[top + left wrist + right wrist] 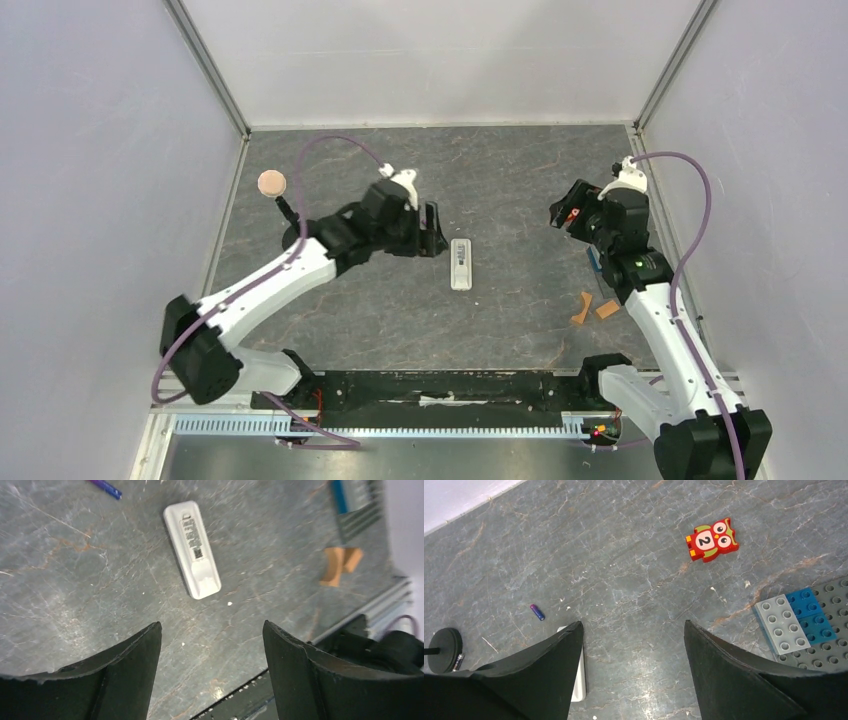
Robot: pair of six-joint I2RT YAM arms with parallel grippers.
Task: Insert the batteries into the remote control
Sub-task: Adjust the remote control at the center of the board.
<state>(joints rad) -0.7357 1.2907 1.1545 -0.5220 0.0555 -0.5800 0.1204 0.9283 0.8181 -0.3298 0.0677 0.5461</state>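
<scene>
My left gripper is spread wide and holds nothing. Just ahead of its gap the remote control lies flat, label side up. Farther, to the left, lies one battery. My right gripper is wide too, and empty.

Smooth white plastic remote control

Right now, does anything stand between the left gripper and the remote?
Nothing visible does. In the left wrist view only bare table lies between the open left gripper and the remote. The battery lies beyond the remote, and the wooden pieces sit off to the side.
</scene>
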